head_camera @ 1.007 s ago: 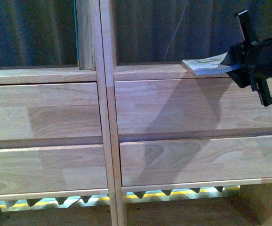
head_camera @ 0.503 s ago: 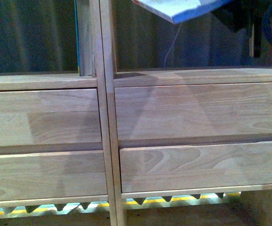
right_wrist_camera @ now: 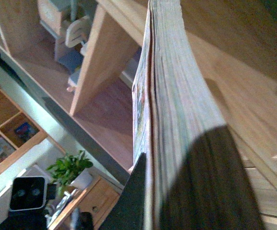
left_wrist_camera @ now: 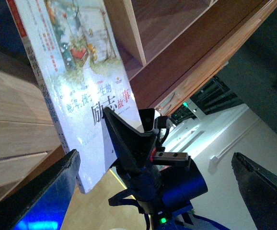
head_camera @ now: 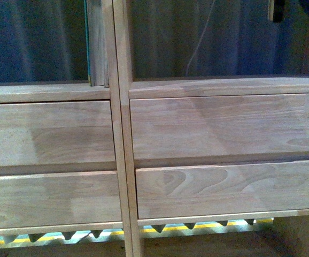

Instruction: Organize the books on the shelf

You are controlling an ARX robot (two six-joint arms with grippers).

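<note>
The right gripper [right_wrist_camera: 150, 206] is clamped on one edge of the thin white paperback with a colourful printed cover [left_wrist_camera: 76, 72], which it holds in the air close to the large light-wood shelf [head_camera: 197, 128]. The left gripper [left_wrist_camera: 154, 157] is wide open and holds nothing. A thin teal-edged book [head_camera: 87, 48] stands upright in the left column (just beside the vertical divider [head_camera: 120, 134]).

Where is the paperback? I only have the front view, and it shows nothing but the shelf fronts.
Observer: The left wrist view shows the paperback pinched by one edge in the right gripper, cover facing that camera.
Operator: Is the left gripper on it too?
Observer: No. The left gripper is open, with its fingers spread wide and off the book.
</note>
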